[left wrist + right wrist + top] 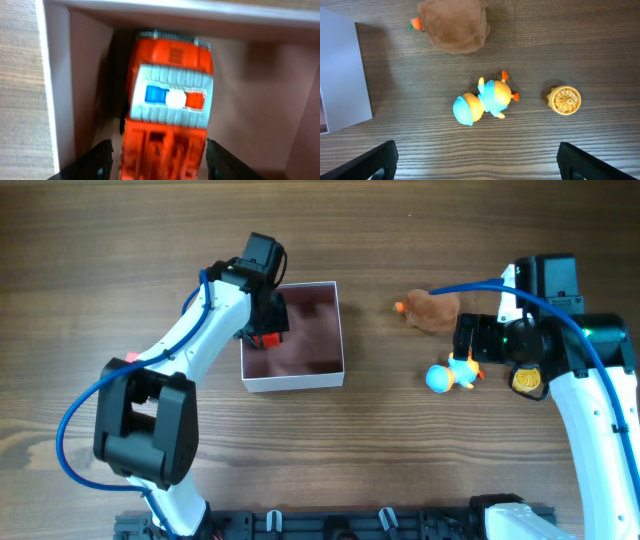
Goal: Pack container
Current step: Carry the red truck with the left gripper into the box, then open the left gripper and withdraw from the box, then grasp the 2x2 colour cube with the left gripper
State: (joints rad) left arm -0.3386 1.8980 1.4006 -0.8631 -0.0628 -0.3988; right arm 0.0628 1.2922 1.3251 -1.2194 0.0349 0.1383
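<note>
The container (295, 383) is a shallow white-walled box with a dusty pink inside, left of the table's centre. My left gripper (262, 320) is lowered into its left side. In the left wrist view the left gripper (157, 165) is open, with a gap on each side of a red toy fire truck (170, 100) that lies on the pink floor next to the container wall (45, 75). The truck also shows in the overhead view (268, 338). My right gripper (467, 340) is wide open and empty (477, 162), above the table near a blue and orange duck toy (482, 100).
A brown plush toy (435, 310) with an orange tip lies at the back right and shows in the right wrist view (455, 25). The duck toy (450, 375) lies in front of it. A yellow ribbed disc (564, 100) lies to its right. The container's outer wall (340, 75) shows at left.
</note>
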